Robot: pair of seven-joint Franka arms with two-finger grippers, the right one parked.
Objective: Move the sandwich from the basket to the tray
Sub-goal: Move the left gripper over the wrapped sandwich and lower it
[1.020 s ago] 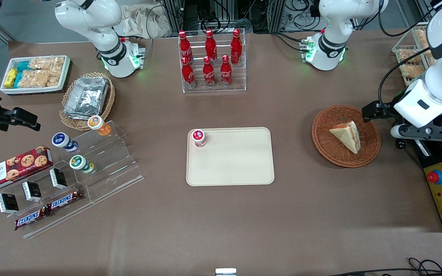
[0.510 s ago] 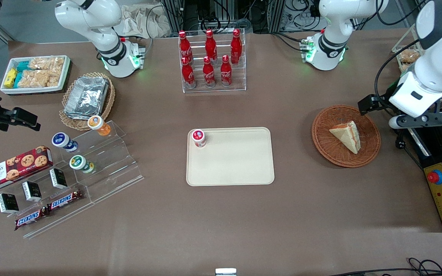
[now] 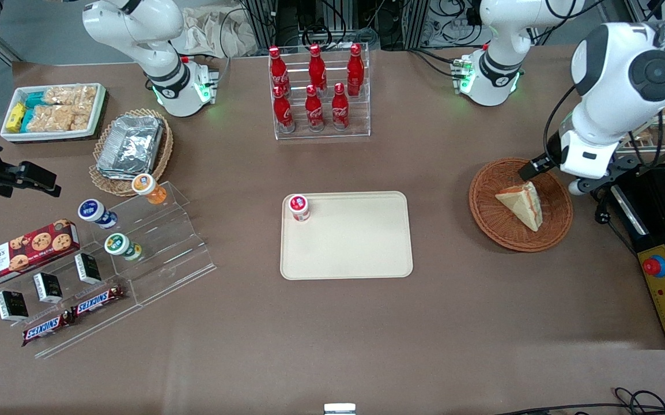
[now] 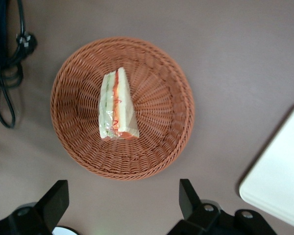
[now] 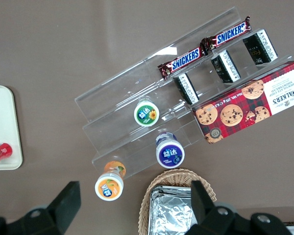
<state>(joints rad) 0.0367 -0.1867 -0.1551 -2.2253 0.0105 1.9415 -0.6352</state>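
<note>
**A:** Where does the sandwich (image 4: 116,105) lie from the claw (image 4: 122,203)?

**B:** Ahead of it and below, in the middle of the basket (image 4: 176,78). The claw hangs above the basket's rim, fingers (image 4: 56,198) spread wide with nothing between them, not yet over the bread.

**A:** And the wedge's long axis?

**B:** In the wrist view it points straight away from the claw, cut edge with the orange and green layers facing up. The fingers stand to either side of that line, so I judge they would close across the narrow width without much turning.

**A:** The tray (image 3: 361,253)?

**B:** Well apart from the basket, toward the parked arm's end of the table (image 3: 482,323).
</note>
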